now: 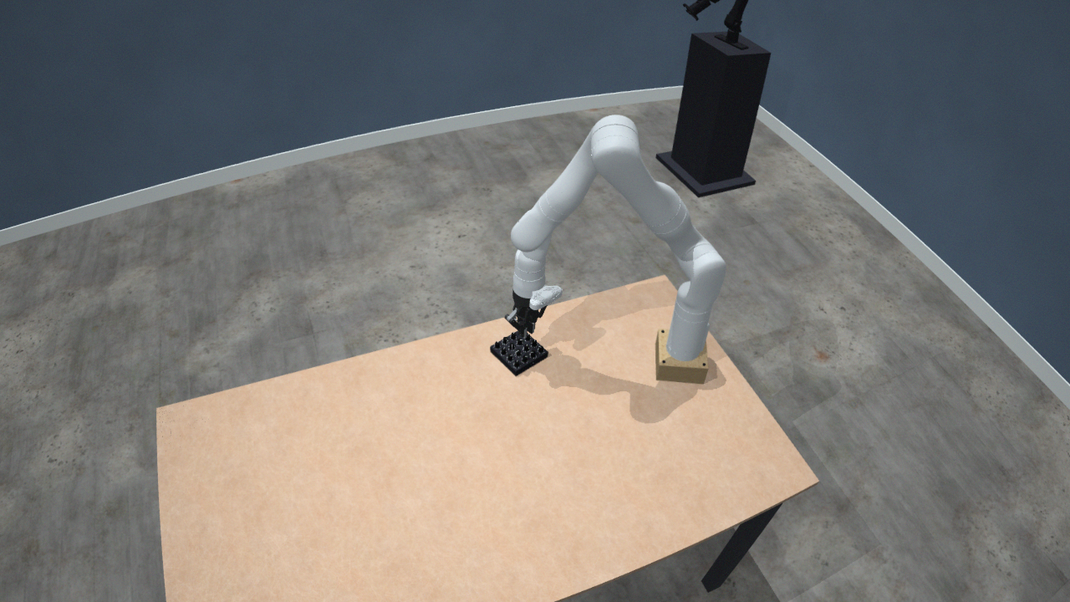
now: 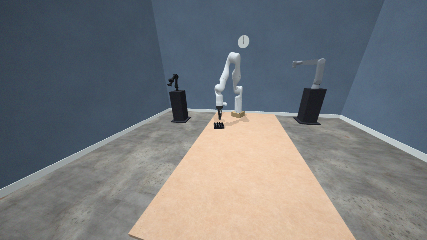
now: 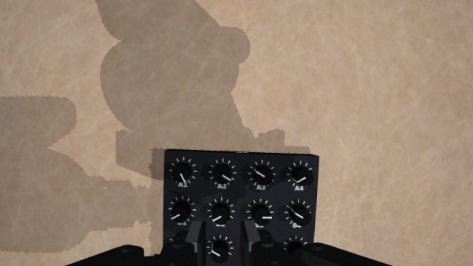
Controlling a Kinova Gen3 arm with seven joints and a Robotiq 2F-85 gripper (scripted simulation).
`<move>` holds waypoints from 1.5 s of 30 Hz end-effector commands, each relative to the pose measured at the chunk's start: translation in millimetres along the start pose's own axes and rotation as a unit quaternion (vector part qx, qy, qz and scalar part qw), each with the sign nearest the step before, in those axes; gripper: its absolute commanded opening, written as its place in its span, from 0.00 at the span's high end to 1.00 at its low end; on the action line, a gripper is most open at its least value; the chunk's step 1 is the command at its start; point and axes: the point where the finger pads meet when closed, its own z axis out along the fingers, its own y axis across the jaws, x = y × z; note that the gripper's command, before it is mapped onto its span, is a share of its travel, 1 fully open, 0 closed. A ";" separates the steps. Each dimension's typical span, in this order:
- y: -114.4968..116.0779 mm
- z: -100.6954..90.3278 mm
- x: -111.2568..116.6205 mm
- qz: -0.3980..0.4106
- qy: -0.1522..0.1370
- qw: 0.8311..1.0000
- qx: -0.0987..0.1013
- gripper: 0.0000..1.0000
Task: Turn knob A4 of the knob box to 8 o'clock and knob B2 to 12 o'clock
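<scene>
The black knob box (image 1: 517,369) (image 2: 219,127) (image 3: 240,192) stands on the table, its printed names upright in the wrist view. Knob A4 (image 3: 304,175), top right there, has its white line toward the lower left, about 8 o'clock. Knob B2 (image 3: 221,212) also has its line toward the lower left, about 8 o'clock. My gripper (image 1: 525,333) (image 2: 219,118) (image 3: 223,239) is above the box, partly open, with nothing between its fingers. In the wrist view its fingertips flank the space just below B2. The fingers hide parts of row C, and row D is out of view there.
The other knobs stand close around A4 and B2. The box is near one long edge of the table (image 1: 374,479) (image 2: 253,179). The arm's wooden base block (image 1: 681,370) (image 2: 238,114) is at the table's far end. Two dark pedestals (image 2: 179,105) (image 2: 311,105) stand on the floor beyond the table.
</scene>
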 end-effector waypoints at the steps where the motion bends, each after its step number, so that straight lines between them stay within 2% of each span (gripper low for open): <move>1: -0.9 2.6 -0.2 0.001 0.000 1.000 0.001 0.81; 31: -0.9 33.1 0.4 0.001 0.000 1.000 0.001 0.81; 45: -0.9 38.3 0.4 0.001 0.000 1.000 0.001 0.81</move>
